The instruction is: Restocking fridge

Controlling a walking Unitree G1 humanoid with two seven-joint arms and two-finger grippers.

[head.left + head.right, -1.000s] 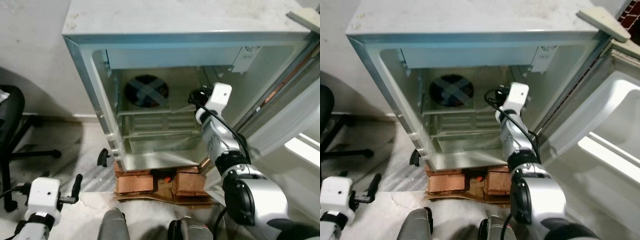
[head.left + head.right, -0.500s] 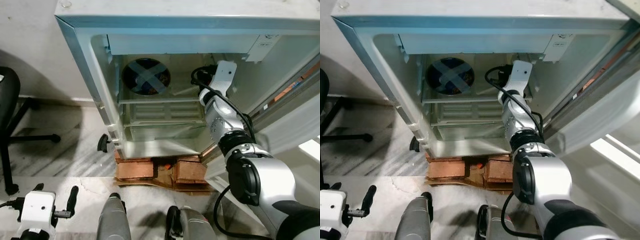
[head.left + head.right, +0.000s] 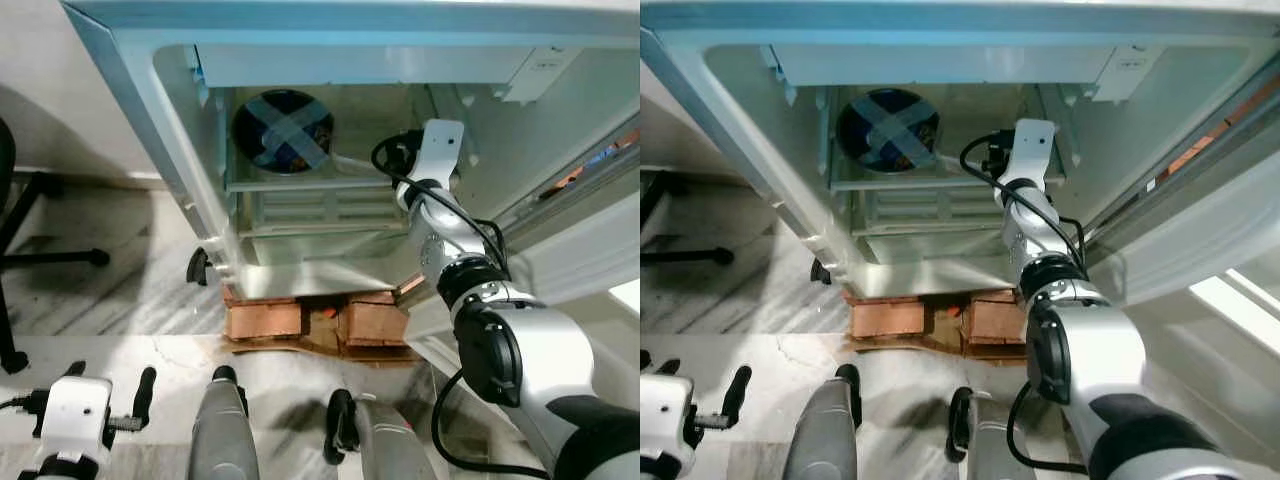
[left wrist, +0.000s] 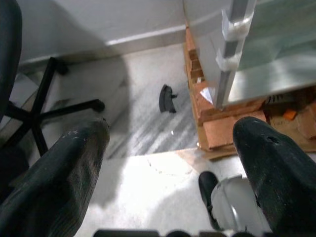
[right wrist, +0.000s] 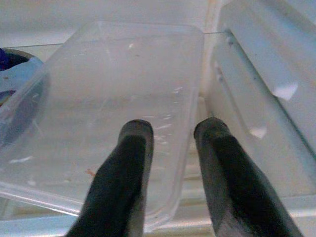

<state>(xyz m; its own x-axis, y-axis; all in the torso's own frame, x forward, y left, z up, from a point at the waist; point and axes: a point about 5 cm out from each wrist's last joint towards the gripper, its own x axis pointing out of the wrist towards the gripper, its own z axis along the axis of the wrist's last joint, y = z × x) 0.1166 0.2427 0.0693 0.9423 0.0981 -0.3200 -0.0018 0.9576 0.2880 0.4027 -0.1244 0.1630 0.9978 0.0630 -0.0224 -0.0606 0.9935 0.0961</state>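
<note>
Reaching deep into the open fridge [image 3: 180, 150] at the upper middle of the frame, the right gripper [image 5: 170, 148] holds its two black fingers open at the side rim of a clear plastic container [image 5: 113, 98], which sits on the fridge's upper glass shelf [image 3: 300, 183]. Just beside it, toward the left of the shelf, is a round dark bowl with blue tape crossed over it [image 3: 282, 132]. There is no hold yet on the thin wall near one corner. A judgement: if the fingers close there and the arm pulls out or lifts quickly, the container could twist, slip free or tip off the shelf edge. Pushing it sideways could nudge the taped bowl. The fridge wall is close on the other side and could snag the fingers. At the lower left of the frame, the left gripper [image 4: 173, 148] hangs idle over the marble floor [image 4: 143, 123], fingers spread wide and holding nothing.
</note>
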